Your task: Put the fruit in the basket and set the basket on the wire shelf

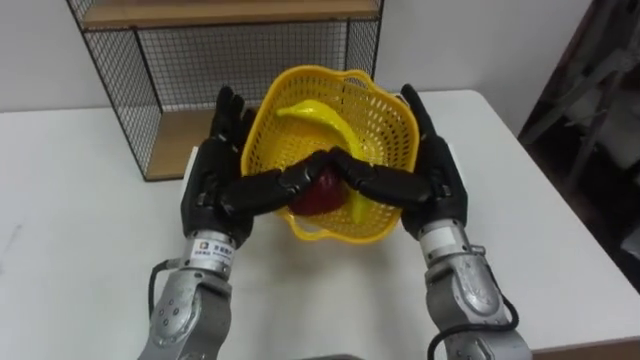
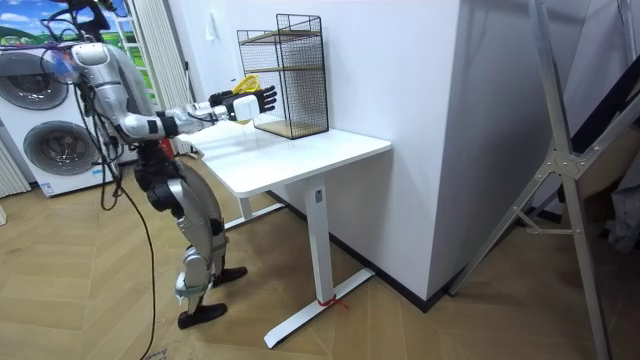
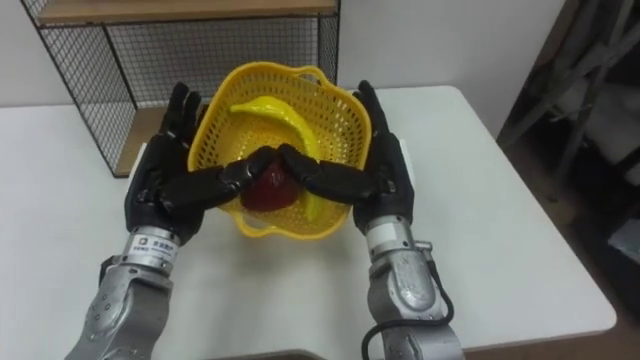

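A yellow plastic basket (image 1: 392, 112) holds a yellow banana (image 1: 318, 115) and a dark red apple (image 1: 322, 192). My left hand (image 1: 212, 185) presses its left wall and my right hand (image 1: 440, 175) its right wall, fingers straight along the sides. Both thumbs lie across the near rim and meet over the apple. In the room view the basket (image 2: 246, 84) hangs above the white table (image 2: 300, 155), just in front of the black wire shelf (image 2: 290, 75). The wire shelf (image 1: 150, 60) stands behind and to the left of the basket, its wooden bottom board (image 1: 180, 140) bare.
I stand at the table's end on the room view's left, both arms stretched forward. The table's right edge (image 1: 560, 210) drops to a dark floor with a metal stand (image 2: 560, 200) beyond. Washing machines (image 2: 50, 140) stand behind me.
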`<state>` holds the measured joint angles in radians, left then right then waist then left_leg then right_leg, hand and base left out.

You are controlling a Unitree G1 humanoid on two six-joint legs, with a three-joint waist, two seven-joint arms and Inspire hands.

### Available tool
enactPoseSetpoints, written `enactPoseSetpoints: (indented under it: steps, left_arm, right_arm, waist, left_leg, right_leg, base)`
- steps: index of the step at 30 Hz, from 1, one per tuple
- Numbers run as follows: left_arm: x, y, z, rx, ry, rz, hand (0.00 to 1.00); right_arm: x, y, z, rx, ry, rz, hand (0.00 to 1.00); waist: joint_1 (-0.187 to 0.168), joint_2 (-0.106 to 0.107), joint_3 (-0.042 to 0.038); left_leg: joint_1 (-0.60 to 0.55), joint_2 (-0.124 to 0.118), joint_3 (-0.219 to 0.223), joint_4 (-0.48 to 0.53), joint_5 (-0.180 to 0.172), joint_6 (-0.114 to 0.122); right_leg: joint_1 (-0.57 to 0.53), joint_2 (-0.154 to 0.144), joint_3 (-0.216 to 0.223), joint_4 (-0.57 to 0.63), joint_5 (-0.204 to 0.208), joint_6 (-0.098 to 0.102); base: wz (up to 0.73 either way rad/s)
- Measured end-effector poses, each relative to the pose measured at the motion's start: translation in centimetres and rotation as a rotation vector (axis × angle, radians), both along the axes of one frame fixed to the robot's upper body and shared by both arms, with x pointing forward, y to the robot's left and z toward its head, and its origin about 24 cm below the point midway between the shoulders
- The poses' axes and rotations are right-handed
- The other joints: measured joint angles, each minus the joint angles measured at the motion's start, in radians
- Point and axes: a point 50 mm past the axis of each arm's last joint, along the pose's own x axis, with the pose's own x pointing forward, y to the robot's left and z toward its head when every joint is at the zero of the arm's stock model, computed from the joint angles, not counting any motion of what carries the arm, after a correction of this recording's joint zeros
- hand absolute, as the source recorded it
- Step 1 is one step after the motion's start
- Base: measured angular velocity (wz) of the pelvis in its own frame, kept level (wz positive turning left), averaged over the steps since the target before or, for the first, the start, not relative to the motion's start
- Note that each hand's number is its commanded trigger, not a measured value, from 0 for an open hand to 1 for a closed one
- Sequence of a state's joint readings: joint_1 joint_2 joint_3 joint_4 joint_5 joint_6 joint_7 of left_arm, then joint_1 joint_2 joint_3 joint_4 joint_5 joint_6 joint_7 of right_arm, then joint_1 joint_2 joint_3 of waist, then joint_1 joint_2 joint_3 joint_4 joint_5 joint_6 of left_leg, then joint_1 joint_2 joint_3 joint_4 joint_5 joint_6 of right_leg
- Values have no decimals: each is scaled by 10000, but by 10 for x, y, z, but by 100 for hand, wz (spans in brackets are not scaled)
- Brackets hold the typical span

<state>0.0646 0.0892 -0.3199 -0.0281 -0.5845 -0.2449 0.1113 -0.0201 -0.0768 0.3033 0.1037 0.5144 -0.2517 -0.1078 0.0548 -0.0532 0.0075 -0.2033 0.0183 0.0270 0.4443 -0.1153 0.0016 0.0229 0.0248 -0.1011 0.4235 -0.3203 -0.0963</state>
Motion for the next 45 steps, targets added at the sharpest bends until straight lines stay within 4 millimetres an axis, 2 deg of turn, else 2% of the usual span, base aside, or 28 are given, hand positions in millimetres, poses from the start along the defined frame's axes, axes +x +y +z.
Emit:
enactPoseSetpoints:
  steps: [3, 6, 9, 10, 11, 12, 13, 14, 15, 16, 17, 18, 19, 20, 21, 22, 23, 24, 26, 29, 32, 37, 45]
  left_arm:
    - [0, 1, 0, 13, -5, 20, 0]
    - [-1, 1, -1, 152, -1, 34, 0]
    - [-1, 1, 0, 276, -54, 45, 0]
    - [-1, 1, 0, 259, -68, 53, 0]
    - [-1, 1, 0, 227, -80, 52, 0]
    - [-1, 0, 1, 205, -78, 53, 0]
    - [-1, 1, 1, 219, -77, 59, 0]
    - [0, 1, 1, 221, -80, 88, 0]
    - [0, 1, 1, 212, -81, 86, 0]
    - [0, 1, 1, 213, -75, 106, 0]
    - [0, 1, 1, 218, -74, 114, 0]
    - [1, 1, 3, 221, -129, 112, 0]
    - [3, 2, 5, 203, -210, 204, 0]
    - [4, 4, 7, 184, -277, 289, 0]
    - [5, 4, 7, 179, -311, 293, 0]
    - [6, 3, 8, 170, -343, 273, 0]
    - [5, 2, 6, 149, -252, 237, 0]
    - [5, 1, 6, 143, -210, 200, 0]
    - [5, 0, 6, 185, -209, 166, 0]
    - [5, 0, 6, 344, -240, 144, 0]
    - [4, -1, 5, 388, -162, 224, 0]
    - [4, -2, 4, 424, -29, 209, 0]
    - [4, -1, 4, 422, 13, 273, 0]
  right_arm:
    - [0, 1, 1, 192, -1, 73, 0]
    - [0, 2, 2, 239, -59, 141, 0]
    - [-2, 3, 7, 348, -203, 120, 0]
    - [-2, 3, 8, 353, -244, 128, 0]
    - [-1, 3, 9, 336, -286, 121, 0]
    - [-1, 3, 9, 329, -281, 98, 0]
    - [-1, 3, 8, 294, -262, 84, 0]
    - [-1, 4, 9, 297, -270, 100, 0]
    - [-1, 4, 9, 293, -280, 88, 0]
    - [-1, 4, 8, 254, -271, 85, 0]
    - [-1, 3, 7, 184, -238, 83, 0]
    - [-1, 3, 8, 83, -280, 91, 0]
    - [1, 4, 10, -49, -409, 131, 0]
    - [3, 5, 12, -23, -516, 174, 0]
    - [3, 6, 13, -44, -547, 188, 0]
    - [4, 5, 13, -63, -539, 185, 0]
    - [3, 4, 11, -148, -467, 198, 0]
    - [4, 3, 10, -181, -426, 195, 0]
    - [4, 3, 9, -195, -350, 152, 0]
    - [5, 2, 7, -163, -268, 117, 0]
    - [5, 3, 6, -172, -205, 120, 0]
    - [5, 3, 4, -219, -60, 126, 0]
    - [5, 3, 4, -199, -58, 134, 0]
  waist:
    - [73, 54, 25]
    - [60, 70, 40]
    - [46, 86, 52]
    - [20, 0, 28]
    - [-41, -81, 29]
    - [-46, -89, 35]
    - [-85, -110, 52]
    - [-184, -158, 91]
    - [-220, -148, 93]
    - [-262, -186, 124]
    - [-214, -98, 180]
    - [-193, -50, 215]
    - [-178, 36, 250]
    - [-193, 96, 292]
    - [-207, 94, 290]
    - [-231, 94, 290]
    - [-232, 157, 252]
    - [-231, 198, 212]
    - [-206, 268, 156]
    - [-200, 242, 99]
    - [-190, 207, 34]
    - [-162, 192, 29]
    - [-158, 188, 35]
  left_leg:
    - [47, -161, 53, 191, -312, 76]
    - [72, -397, 89, 382, -551, 183]
    - [54, -670, 267, 721, -958, 348]
    - [75, -804, 314, 778, -1081, 449]
    - [86, -991, 370, 891, -1176, 583]
    - [109, -1039, 499, 952, -1230, 665]
    - [173, -1128, 702, 1087, -1380, 810]
    - [258, -1223, 794, 1155, -1577, 924]
    - [344, -1236, 808, 1206, -1722, 975]
    - [498, -1302, 803, 1218, -1869, 1054]
    - [633, -1276, 724, 1200, -1987, 1116]
    - [639, -1251, 687, 1194, -2016, 1141]
    - [555, -1209, 599, 1139, -2003, 1160]
    - [426, -1187, 555, 1087, -1940, 1174]
    - [353, -1186, 556, 1066, -1899, 1198]
    - [288, -1190, 564, 1067, -1864, 1224]
    - [302, -1183, 516, 1071, -1860, 1203]
    - [319, -1154, 491, 1003, -1829, 1159]
    - [628, -959, 427, 358, -1501, 1050]
    - [978, -762, 341, -233, -1209, 966]
    - [1161, -717, 330, -605, -1042, 950]
    - [1298, -682, 322, -1032, -782, 927]
    - [1349, -659, 269, -1119, -740, 910]
  right_leg:
    - [123, -191, -3, 27, -251, 112]
    - [261, -432, -82, 132, -570, 244]
    - [336, -692, -97, 445, -976, 409]
    - [358, -909, -146, 710, -1179, 512]
    - [253, -1167, -254, 1276, -1350, 710]
    - [109, -1301, -286, 1704, -1393, 793]
    - [-232, -1552, -363, 2758, -1354, 876]
    - [-527, -1804, -410, 3789, -1182, 1126]
    - [-689, -1861, -401, 4252, -1044, 1208]
    - [-939, -1988, -383, 4894, -724, 1313]
    - [-986, -1963, -398, 5147, -384, 1354]
    - [-1059, -1926, -403, 5209, -273, 1387]
    - [-1250, -1826, -404, 4999, -489, 1479]
    - [-1532, -1765, -411, 4382, -900, 1440]
    - [-1687, -1756, -396, 3975, -1014, 1409]
    - [-1865, -1748, -381, 2854, -1017, 1393]
    - [-1883, -1700, -430, 2351, -685, 1246]
    - [-1812, -1621, -484, 2165, -615, 1186]
    - [-1346, -1298, -644, 1133, -76, 1072]
    - [-760, -909, -645, 8, 504, 1029]
    - [-517, -793, -624, -522, 778, 1030]
    - [-292, -701, -655, -1109, 1101, 999]
    - [-156, -643, -655, -1352, 1217, 985]
  base:
    - [1]
    - [15]
    - [8]
    - [18]
    - [21]
    - [22]
    - [29]
    - [36]
    - [39]
    - [23]
    - [14]
    - [0]
    - [0]
    - [0]
    - [12]
    - [17]
    - [15]
    - [0]
    - [-6]
    - [-7]
    - [0]
    - [0]
    - [1]
